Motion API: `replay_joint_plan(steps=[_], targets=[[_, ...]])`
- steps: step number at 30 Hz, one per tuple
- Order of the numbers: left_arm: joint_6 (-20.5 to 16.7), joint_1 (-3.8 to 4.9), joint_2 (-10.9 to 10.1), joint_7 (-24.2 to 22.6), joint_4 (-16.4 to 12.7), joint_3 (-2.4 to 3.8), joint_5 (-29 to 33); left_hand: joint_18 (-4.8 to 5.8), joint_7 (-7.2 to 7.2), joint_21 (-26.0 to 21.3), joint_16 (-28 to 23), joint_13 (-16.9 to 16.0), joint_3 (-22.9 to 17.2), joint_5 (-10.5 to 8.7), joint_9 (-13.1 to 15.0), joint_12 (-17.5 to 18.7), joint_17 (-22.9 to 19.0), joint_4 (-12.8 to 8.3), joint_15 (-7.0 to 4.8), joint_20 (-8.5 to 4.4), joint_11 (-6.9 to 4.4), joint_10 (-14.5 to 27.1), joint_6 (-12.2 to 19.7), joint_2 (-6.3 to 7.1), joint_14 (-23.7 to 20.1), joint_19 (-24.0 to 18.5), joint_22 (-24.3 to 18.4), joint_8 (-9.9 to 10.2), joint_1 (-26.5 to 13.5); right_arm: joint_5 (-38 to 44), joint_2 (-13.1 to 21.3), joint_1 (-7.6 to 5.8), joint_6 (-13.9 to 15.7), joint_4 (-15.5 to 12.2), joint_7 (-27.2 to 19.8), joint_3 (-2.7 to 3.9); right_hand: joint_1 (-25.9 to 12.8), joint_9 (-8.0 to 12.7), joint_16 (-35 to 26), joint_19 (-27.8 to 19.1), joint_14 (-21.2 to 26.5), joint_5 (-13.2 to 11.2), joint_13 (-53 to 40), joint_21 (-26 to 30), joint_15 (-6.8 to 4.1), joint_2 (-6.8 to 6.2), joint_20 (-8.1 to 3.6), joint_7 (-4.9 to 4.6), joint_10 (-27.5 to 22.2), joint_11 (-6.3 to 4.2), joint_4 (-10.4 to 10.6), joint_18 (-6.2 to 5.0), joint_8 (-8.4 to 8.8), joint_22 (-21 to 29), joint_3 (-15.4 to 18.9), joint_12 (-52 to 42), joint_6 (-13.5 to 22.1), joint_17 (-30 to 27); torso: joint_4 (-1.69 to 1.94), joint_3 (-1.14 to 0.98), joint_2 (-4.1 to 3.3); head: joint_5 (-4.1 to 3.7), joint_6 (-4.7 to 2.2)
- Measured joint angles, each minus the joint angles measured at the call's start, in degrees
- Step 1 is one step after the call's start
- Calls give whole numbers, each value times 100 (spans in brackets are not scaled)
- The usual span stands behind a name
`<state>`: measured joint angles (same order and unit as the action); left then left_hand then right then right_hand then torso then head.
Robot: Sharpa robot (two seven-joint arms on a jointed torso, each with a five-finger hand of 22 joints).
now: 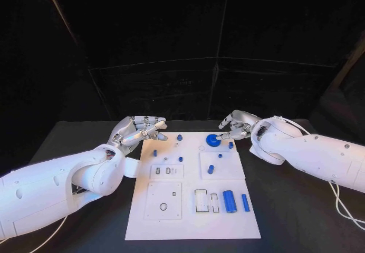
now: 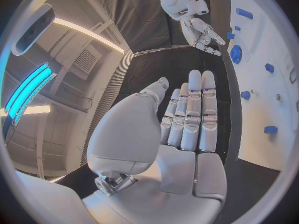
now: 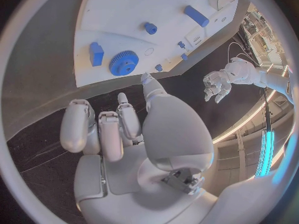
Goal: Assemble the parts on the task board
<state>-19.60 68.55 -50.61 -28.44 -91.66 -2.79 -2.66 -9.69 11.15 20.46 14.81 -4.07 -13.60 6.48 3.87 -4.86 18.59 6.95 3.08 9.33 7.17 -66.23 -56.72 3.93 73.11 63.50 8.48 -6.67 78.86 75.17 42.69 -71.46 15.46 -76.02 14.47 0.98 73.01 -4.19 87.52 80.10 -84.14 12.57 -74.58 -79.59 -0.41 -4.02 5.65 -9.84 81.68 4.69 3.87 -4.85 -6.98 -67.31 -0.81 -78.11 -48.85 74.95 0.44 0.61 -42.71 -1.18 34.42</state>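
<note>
We see the left hand [image 1: 141, 129] empty with fingers apart at the flat white task board [image 1: 190, 221]; the right hand [image 1: 234, 126], fingers curled on nothing, hovers beside the round blue toothed gear [image 1: 213, 140].

So the whole setup sits on a black table [image 1: 289, 211] with a matte, cloth-like top. The task board [image 1: 228, 224], a long white plate, lies flat right in the middle of it, running lengthwise away from the robot. A thin white cable [image 1: 341, 203] trails across the tabletop on the robot's right side, well apart from the board. Another pale cable [image 1: 53, 234] shows near the front left corner.
</note>
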Motion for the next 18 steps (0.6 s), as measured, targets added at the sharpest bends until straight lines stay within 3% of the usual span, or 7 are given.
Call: replay_joint_plan(steps=[6, 18], targets=[[10, 0, 24, 2, 22, 0, 2, 0, 0, 0, 0, 0, 0, 0, 0, 0, 9, 0, 0, 0, 0, 0, 0, 0, 0, 0, 0, 8, 0, -1, -213, 2, -224, 161, 146, 0, 204, 1, 67, 81, 11, 64, -37, -140, 52, 51, 81, -20, 207, 12, 3, -1, -80, -286, 98, -601, 79, 0, 8, -1, -8, 0, 16], [32, 0, 61, 7, 48, -1, 5, 0, 0, 0, 0, 0, -17, 0, 0, 0, 16, -17, 0, 0, 0, 0, 0, 0, 0, 0, 0, 21, 0, 160, -476, 7, -529, 416, 297, -2, 452, 1, 88, 102, 11, -24, -36, -190, 52, 132, 59, -2, 206, 12, -89, -1, -145, -370, 85, -642, 97, -1, 5, 4, -9, -10, 49]])
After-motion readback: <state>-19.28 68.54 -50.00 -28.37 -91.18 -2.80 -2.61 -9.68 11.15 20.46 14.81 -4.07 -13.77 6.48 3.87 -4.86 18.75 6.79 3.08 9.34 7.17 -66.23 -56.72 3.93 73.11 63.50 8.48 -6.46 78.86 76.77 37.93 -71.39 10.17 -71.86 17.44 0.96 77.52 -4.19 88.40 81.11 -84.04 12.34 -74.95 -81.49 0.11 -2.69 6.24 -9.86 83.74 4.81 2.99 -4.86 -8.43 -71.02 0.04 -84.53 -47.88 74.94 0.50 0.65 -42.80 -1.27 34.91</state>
